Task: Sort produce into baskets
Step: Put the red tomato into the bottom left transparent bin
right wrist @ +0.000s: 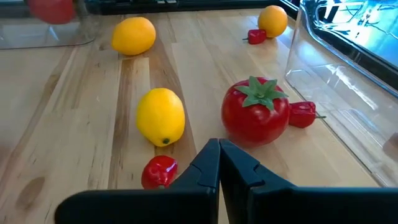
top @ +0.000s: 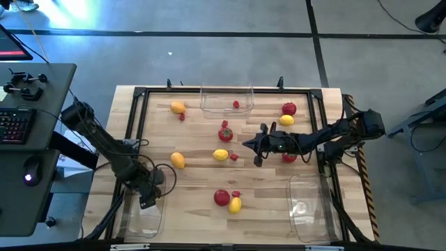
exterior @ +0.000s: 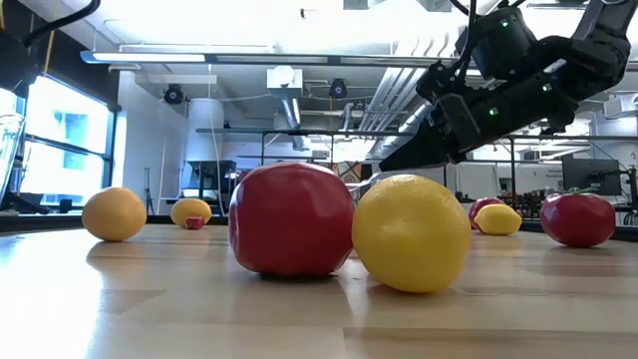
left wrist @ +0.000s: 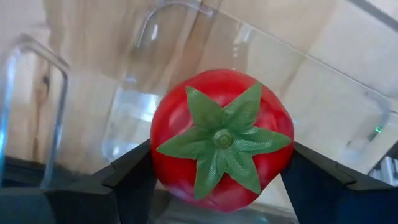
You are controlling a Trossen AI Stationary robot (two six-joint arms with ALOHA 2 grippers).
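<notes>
My left gripper [top: 148, 200] is opening around a red tomato [left wrist: 221, 138] with a green top, above the near-left clear basket [top: 143, 217], whose wall [left wrist: 37, 99] shows below the tomato. My right gripper [top: 246, 144] is shut and empty over the table's middle, a hand's width above the wood. Ahead of its fingertips [right wrist: 219, 155] lie a yellow lemon [right wrist: 160, 116], a tomato [right wrist: 255, 112] and a small red berry [right wrist: 158, 171]. A second basket [top: 226, 99] stands at the far middle with a berry [top: 236, 104] inside. A third basket [top: 310, 206] stands near right. My left gripper has the tomato's two opposite red sides [left wrist: 163, 163] between its two fingers [left wrist: 127, 171]. The fingers point down from above. The tomato is lifted clear over the basket, its green top [left wrist: 222, 140] turned toward the wrist camera.
Loose produce lies across the wood: orange ovals [top: 178, 107] [top: 178, 160], tomatoes [top: 288, 109] [top: 225, 134] [top: 221, 197], lemons [top: 286, 120] [top: 220, 155] [top: 235, 204] and small berries. A black metal frame [top: 132, 125] edges the table. A desk with a keyboard [top: 14, 125] stands left.
</notes>
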